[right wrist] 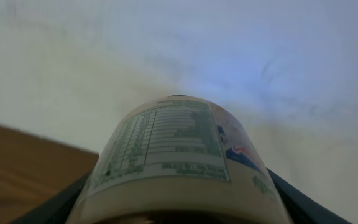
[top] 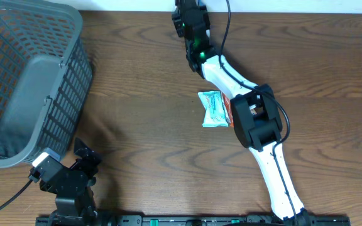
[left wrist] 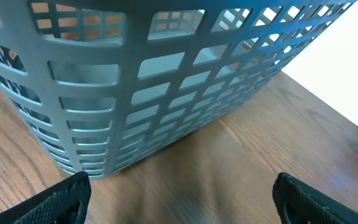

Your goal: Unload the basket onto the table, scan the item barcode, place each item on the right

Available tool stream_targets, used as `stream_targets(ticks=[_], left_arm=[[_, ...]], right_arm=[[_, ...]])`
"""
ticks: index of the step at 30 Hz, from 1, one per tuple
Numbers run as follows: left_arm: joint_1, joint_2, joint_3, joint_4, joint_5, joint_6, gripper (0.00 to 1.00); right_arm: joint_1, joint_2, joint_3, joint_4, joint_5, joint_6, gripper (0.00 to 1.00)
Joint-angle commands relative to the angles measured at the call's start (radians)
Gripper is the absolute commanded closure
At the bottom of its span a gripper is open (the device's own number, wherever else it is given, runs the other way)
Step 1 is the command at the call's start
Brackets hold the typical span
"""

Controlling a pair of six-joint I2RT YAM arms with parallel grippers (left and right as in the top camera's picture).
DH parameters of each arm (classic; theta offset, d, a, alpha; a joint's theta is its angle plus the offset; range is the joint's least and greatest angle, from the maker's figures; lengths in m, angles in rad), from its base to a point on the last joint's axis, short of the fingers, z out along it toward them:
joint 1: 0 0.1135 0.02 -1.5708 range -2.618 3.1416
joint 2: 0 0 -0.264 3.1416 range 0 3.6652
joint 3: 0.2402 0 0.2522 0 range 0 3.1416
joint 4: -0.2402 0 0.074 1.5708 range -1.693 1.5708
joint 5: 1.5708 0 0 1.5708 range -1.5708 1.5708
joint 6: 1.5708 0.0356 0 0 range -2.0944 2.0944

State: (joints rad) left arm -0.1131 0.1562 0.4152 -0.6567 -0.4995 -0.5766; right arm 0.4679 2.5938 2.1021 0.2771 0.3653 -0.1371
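Observation:
My right gripper (right wrist: 180,208) is shut on a cream-coloured bottle (right wrist: 173,155). Its label of fine green print faces the wrist camera, and a pale wall lies behind it. Dark fingers (right wrist: 64,204) press on both sides of the bottle. From overhead, the right arm reaches to the table's far edge, where the right gripper (top: 190,17) covers the bottle. No barcode can be made out. My left gripper (left wrist: 182,205) is open and empty, well above the wood in front of the basket; overhead, the left gripper (top: 83,154) is at the front left.
A grey mesh basket (top: 24,81) fills the left of the table, and the basket wall (left wrist: 154,81) is close ahead of the left gripper. A teal packet (top: 212,108) lies flat mid-table beside the right arm's elbow (top: 256,116).

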Motion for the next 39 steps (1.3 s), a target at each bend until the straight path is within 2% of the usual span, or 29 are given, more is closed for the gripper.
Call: stream_targets(ticks=[1, 8, 14, 17, 23, 25, 26, 30, 34, 39], left_arm=[[-0.002, -0.003, 0.003, -0.001, -0.005, -0.005, 0.07], [-0.002, -0.003, 0.003, -0.001, -0.005, -0.005, 0.07], [-0.002, -0.003, 0.003, -0.001, -0.005, -0.005, 0.07], [-0.002, -0.003, 0.003, -0.001, -0.005, -0.005, 0.07], [-0.002, -0.003, 0.003, -0.001, -0.005, -0.005, 0.07], [-0.002, -0.003, 0.003, -0.001, -0.005, -0.005, 0.07], [-0.002, -0.003, 0.003, -0.001, -0.005, -0.005, 0.07], [-0.002, -0.003, 0.003, -0.001, -0.005, -0.005, 0.07], [-0.002, -0.003, 0.003, -0.001, -0.005, -0.005, 0.07], [-0.002, -0.003, 0.003, -0.001, -0.005, -0.005, 0.07]], right_arm=[[-0.006, -0.013, 0.011, 0.013, -0.004, -0.032, 0.48], [-0.016, -0.016, 0.012, -0.032, 0.014, -0.033, 0.48], [-0.016, -0.085, 0.012, -0.134, 0.128, -0.040, 0.51], [-0.018, -0.155, 0.012, -0.220, 0.135, -0.073, 0.50], [-0.051, -0.327, 0.012, -0.553, 0.185, -0.084, 0.52], [-0.083, -0.377, 0.012, -0.700, 0.198, -0.032, 0.48], [-0.114, -0.407, 0.012, -0.814, 0.199, 0.034, 0.47], [-0.235, -0.445, 0.012, -1.099, 0.185, 0.273, 0.45], [-0.389, -0.443, 0.010, -1.293, 0.090, 0.385, 0.47], [-0.600, -0.441, 0.009, -1.422, -0.031, 0.471, 0.51]])
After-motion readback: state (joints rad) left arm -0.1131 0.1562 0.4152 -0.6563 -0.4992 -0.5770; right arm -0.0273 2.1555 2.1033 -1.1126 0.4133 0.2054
